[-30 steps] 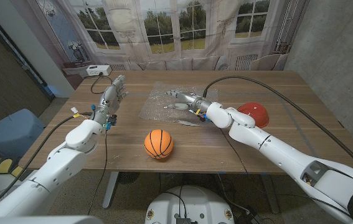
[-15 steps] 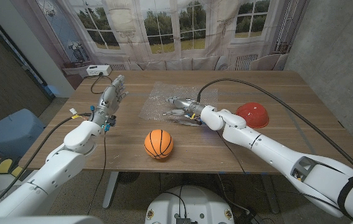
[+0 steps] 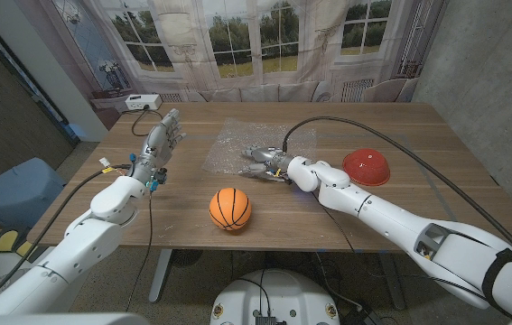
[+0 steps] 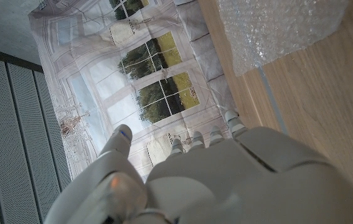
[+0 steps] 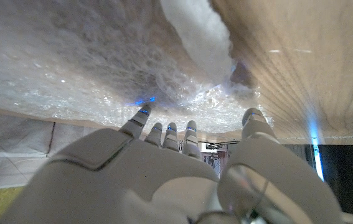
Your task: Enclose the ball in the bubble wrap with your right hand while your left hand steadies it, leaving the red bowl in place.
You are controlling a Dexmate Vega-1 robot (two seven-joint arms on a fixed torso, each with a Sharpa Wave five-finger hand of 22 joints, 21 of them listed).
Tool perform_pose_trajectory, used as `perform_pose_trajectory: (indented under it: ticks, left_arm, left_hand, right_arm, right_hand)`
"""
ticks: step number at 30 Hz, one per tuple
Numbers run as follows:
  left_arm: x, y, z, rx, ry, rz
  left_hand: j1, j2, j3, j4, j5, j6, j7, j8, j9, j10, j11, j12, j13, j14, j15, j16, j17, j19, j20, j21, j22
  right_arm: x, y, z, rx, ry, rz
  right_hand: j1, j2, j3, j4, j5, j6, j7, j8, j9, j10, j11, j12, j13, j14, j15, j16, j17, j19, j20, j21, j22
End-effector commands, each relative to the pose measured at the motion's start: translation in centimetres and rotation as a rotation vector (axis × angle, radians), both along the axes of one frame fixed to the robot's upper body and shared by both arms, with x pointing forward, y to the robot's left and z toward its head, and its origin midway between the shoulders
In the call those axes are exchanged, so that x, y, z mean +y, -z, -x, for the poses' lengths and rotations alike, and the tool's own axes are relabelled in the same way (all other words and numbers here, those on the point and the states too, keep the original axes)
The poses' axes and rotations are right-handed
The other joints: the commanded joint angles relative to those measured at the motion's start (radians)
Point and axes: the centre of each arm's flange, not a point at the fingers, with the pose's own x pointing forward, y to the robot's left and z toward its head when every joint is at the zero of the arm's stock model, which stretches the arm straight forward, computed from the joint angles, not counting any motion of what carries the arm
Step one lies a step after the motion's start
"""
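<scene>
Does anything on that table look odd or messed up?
Nothing looks spilled or broken. The bubble wrap is crumpled near the right hand, the ball sits apart from it, unwrapped, and the red bowl lies upside down.

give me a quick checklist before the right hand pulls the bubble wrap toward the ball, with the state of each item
1. Right hand at the bubble wrap near edge: ok.
2. Wrap actually gripped: cannot tell; fingertips meet the sheet.
3. Ball on the wrap: not ok, it sits on bare table nearer the robot.
4. Left hand steadying: not ok, raised left of the wrap, touching nothing.
5. Red bowl clear of the wrap: ok.
</scene>
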Motion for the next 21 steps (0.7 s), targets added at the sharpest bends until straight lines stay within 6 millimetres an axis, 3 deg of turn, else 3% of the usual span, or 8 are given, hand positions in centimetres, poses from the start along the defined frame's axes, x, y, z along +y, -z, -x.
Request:
perform_pose_trajectory:
  ticks: [1, 4, 7, 10, 13, 16, 18, 21]
  left_arm:
    - [0.4, -0.2, -0.4, -0.003, 0.012, -0.001]
    - [0.5, -0.2, -0.5, -0.002, 0.017, 0.000]
    - [0.6, -0.3, -0.7, -0.002, 0.020, -0.004]
    - [0.7, -0.4, -0.8, 0.000, 0.021, -0.010]
    - [0.8, -0.4, -1.0, 0.005, 0.023, -0.010]
    - [1.0, -0.4, -1.2, 0.010, 0.024, -0.014]
    - [1.1, -0.5, -1.4, 0.013, 0.024, -0.014]
    - [1.2, -0.5, -1.6, 0.016, 0.029, -0.017]
  left_hand:
    - [-0.010, -0.001, -0.003, 0.000, 0.004, -0.037, 0.009, -0.002, 0.002, -0.058, 0.003, -0.001, 0.005, -0.085, 0.004, -0.005, 0.002, -0.056, 0.013, -0.004, 0.004]
    - [-0.010, 0.000, -0.003, 0.001, 0.004, -0.038, 0.008, -0.003, 0.002, -0.059, 0.004, -0.002, 0.005, -0.087, 0.003, -0.005, 0.002, -0.057, 0.013, -0.004, 0.004]
    - [-0.011, 0.000, -0.003, 0.001, 0.005, -0.037, 0.008, -0.003, 0.002, -0.058, 0.004, -0.002, 0.005, -0.088, 0.003, -0.006, 0.002, -0.057, 0.013, -0.005, 0.004]
    - [-0.012, 0.000, -0.004, 0.002, 0.005, -0.038, 0.007, -0.004, 0.002, -0.061, 0.004, -0.004, 0.006, -0.091, 0.001, -0.007, 0.002, -0.058, 0.013, -0.006, 0.004]
    - [-0.013, 0.000, -0.004, 0.002, 0.005, -0.041, 0.006, -0.006, 0.002, -0.064, 0.005, -0.005, 0.006, -0.095, 0.000, -0.008, 0.002, -0.059, 0.013, -0.007, 0.004]
    - [-0.014, -0.001, -0.004, 0.003, 0.005, -0.041, 0.005, -0.006, 0.002, -0.068, 0.006, -0.007, 0.006, -0.097, -0.002, -0.009, 0.002, -0.060, 0.013, -0.007, 0.004]
    - [-0.015, -0.001, -0.004, 0.003, 0.005, -0.042, 0.005, -0.007, 0.002, -0.069, 0.006, -0.007, 0.006, -0.099, -0.002, -0.009, 0.002, -0.061, 0.013, -0.008, 0.004]
    - [-0.016, -0.001, -0.005, 0.003, 0.006, -0.042, 0.005, -0.007, 0.002, -0.071, 0.004, -0.008, 0.006, -0.102, -0.002, -0.010, 0.002, -0.064, 0.013, -0.010, 0.004]
  right_arm:
    - [-0.1, 0.8, 0.1, -0.103, -0.012, 0.009]
    - [0.0, 0.9, 0.4, -0.169, -0.032, 0.009]
    - [-0.1, 1.0, 0.4, -0.220, -0.051, -0.001]
    - [-0.3, 1.2, 0.3, -0.274, -0.067, -0.003]
    - [-0.8, 1.4, 0.1, -0.301, -0.098, -0.029]
    - [-1.3, 1.5, 0.0, -0.332, -0.130, -0.085]
    - [-1.5, 1.4, 0.1, -0.355, -0.146, -0.111]
    - [-2.0, 1.1, 0.3, -0.408, -0.181, -0.165]
  right_hand:
    - [0.105, 0.011, 0.014, -0.011, 0.027, 0.063, 0.004, 0.009, 0.003, 0.106, 0.001, 0.031, 0.004, 0.175, -0.021, 0.051, 0.014, 0.131, -0.015, 0.042, 0.009]
    - [0.220, 0.028, 0.035, -0.023, 0.056, 0.145, -0.005, 0.025, 0.002, 0.205, -0.021, 0.056, 0.008, 0.339, -0.077, 0.115, 0.042, 0.259, -0.030, 0.088, 0.014]
    - [0.406, 0.015, 0.051, -0.032, 0.088, 0.250, -0.022, 0.045, 0.002, 0.315, -0.049, 0.079, 0.013, 0.482, -0.137, 0.207, 0.099, 0.373, -0.066, 0.138, 0.020]
    - [0.621, 0.006, 0.048, -0.034, 0.105, 0.353, -0.051, 0.057, 0.004, 0.425, -0.083, 0.099, 0.028, 0.625, -0.201, 0.368, 0.226, 0.440, -0.097, 0.186, 0.029]
    - [0.916, 0.011, 0.051, -0.031, 0.090, 0.487, -0.079, 0.067, 0.009, 0.515, -0.118, 0.118, 0.062, 0.777, -0.217, 0.541, 0.405, 0.498, -0.162, 0.269, 0.048]
    - [1.017, 0.010, 0.048, -0.026, 0.058, 0.559, -0.071, 0.078, 0.017, 0.571, -0.109, 0.134, 0.081, 0.835, -0.219, 0.562, 0.464, 0.534, -0.219, 0.341, 0.072]
    - [1.043, 0.012, 0.040, -0.020, 0.036, 0.610, -0.062, 0.093, 0.023, 0.607, -0.106, 0.146, 0.092, 0.846, -0.218, 0.570, 0.493, 0.535, -0.229, 0.375, 0.088]
    - [1.049, 0.038, 0.021, 0.004, -0.002, 0.725, -0.033, 0.132, 0.034, 0.716, -0.088, 0.188, 0.120, 0.885, -0.216, 0.569, 0.535, 0.519, -0.216, 0.445, 0.116]
